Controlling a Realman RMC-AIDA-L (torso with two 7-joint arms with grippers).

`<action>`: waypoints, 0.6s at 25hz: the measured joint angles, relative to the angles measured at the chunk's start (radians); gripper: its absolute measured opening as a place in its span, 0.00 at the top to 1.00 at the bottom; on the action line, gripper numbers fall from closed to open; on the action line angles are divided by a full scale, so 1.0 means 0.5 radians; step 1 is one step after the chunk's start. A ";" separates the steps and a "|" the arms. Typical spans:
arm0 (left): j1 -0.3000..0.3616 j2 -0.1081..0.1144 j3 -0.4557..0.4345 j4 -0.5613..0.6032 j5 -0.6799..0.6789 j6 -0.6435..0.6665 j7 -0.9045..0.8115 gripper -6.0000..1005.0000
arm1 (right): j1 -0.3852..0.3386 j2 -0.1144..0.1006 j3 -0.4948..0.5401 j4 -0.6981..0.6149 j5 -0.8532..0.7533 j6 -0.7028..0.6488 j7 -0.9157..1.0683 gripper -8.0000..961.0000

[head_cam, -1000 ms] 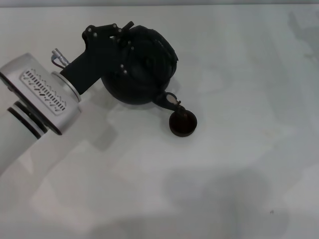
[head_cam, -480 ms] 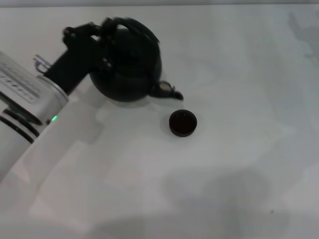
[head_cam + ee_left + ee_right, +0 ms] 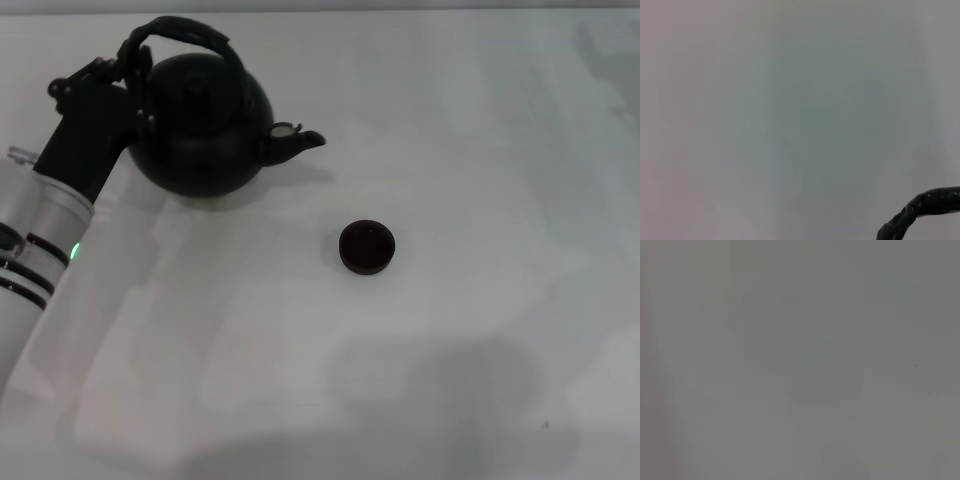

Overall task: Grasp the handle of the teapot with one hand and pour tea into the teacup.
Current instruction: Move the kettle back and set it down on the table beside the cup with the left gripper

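The matte-black teapot stands upright at the back left of the white table, its short spout pointing right. Its arched dark handle loops over the lid; a piece of the handle also shows in the left wrist view. My left gripper is shut on the handle at its left end. The small dark teacup sits on the table to the right of and nearer than the spout, apart from the pot. My right gripper is out of view.
The white table stretches to the right and front. The silver left arm runs along the left edge. The right wrist view shows only bare table surface.
The left gripper has swung the teapot from tilted, spout over the cup, back upright and carried it left and away from the cup.
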 joint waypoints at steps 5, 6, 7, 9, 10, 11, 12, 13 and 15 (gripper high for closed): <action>0.066 -0.003 0.006 0.052 -0.066 -0.082 -0.004 0.89 | 0.001 0.000 0.001 0.000 0.000 -0.002 0.000 0.12; 0.074 -0.004 0.007 0.053 -0.069 -0.091 -0.007 0.89 | 0.001 0.000 0.002 0.000 0.000 -0.002 0.000 0.12; 0.087 -0.005 0.009 0.054 -0.071 -0.098 -0.009 0.88 | 0.001 0.000 0.003 0.000 0.000 -0.002 0.000 0.12; 0.106 -0.006 0.010 0.058 -0.074 -0.099 -0.010 0.88 | 0.003 0.000 0.006 0.000 0.000 -0.002 0.000 0.12; 0.113 -0.006 0.012 0.062 -0.074 -0.099 -0.010 0.88 | 0.004 0.000 0.006 0.000 0.000 -0.002 0.000 0.12; 0.120 -0.004 0.016 0.064 -0.075 -0.100 -0.010 0.87 | 0.004 -0.001 0.007 0.000 0.000 -0.002 0.000 0.12; 0.124 -0.002 0.019 0.065 -0.075 -0.100 -0.011 0.87 | 0.004 -0.002 0.008 0.000 0.000 -0.002 0.000 0.12; 0.126 -0.001 0.022 0.066 -0.075 -0.101 -0.012 0.87 | 0.004 -0.002 0.008 0.000 0.000 -0.002 0.000 0.12; 0.129 0.001 0.026 0.063 -0.076 -0.101 -0.013 0.86 | 0.004 -0.002 0.010 0.000 0.000 -0.002 0.000 0.12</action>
